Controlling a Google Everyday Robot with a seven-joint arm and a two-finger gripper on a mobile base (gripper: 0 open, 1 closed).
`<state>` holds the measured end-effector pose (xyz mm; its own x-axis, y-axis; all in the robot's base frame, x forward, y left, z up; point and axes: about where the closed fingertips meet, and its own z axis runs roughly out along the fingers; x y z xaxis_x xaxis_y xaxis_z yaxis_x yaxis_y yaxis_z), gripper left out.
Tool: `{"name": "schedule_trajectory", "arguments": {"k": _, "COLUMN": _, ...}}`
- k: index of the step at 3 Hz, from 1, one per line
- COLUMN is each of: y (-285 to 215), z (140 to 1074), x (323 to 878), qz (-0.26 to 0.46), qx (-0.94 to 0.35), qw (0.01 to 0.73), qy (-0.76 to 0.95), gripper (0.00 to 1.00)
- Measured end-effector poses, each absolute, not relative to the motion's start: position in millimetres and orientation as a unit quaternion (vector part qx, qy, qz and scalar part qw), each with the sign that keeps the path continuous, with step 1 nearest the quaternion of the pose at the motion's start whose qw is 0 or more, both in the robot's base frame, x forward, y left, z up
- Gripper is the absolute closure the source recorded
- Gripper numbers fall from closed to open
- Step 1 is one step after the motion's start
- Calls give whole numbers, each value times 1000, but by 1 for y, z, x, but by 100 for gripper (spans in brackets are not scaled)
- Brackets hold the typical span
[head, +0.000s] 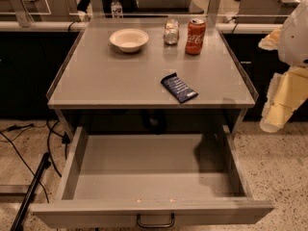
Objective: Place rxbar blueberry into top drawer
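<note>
Open drawer waits, snack bar on bench.
My claw at 3 o'clock, open; pickup and placing remain.

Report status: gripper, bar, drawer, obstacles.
Gripper at right, off the tabletop. Rxbar blueberry on tabletop near front. Top drawer open below. Coca-Cola can, bowl far back.

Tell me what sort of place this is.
Likely an office or lab test area: grey cabinet with its top drawer open, cola can and bowl on it, cables on the floor. The gripper hangs right of the cabinet.
</note>
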<state>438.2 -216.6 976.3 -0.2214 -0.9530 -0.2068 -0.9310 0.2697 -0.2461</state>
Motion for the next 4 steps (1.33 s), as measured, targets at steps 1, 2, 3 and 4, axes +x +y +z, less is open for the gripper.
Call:
{"name": "schedule_trajectory", "arguments": {"k": 1, "y": -217, "z": 976, "x": 438, "qz": -35, "qx": -603, "qw": 159, "qy": 781, "gripper": 0}}
{"name": "schedule_trajectory", "arguments": {"k": 2, "y": -216, "z": 976, "x": 443, "qz": -39, "qx": -595, "qw": 162, "qy": 786, "gripper": 0}}
{"name": "schedule_trajectory", "arguments": {"k": 3, "y": -212, "z": 973, "x": 461, "qz": -33, "qx": -560, "qw": 179, "qy": 808, "gripper": 0}}
{"name": "schedule_trajectory", "arguments": {"k": 4, "y": -202, "z": 970, "x": 483, "qz": -11, "qx": -482, "qw": 204, "qy": 852, "gripper": 0}}
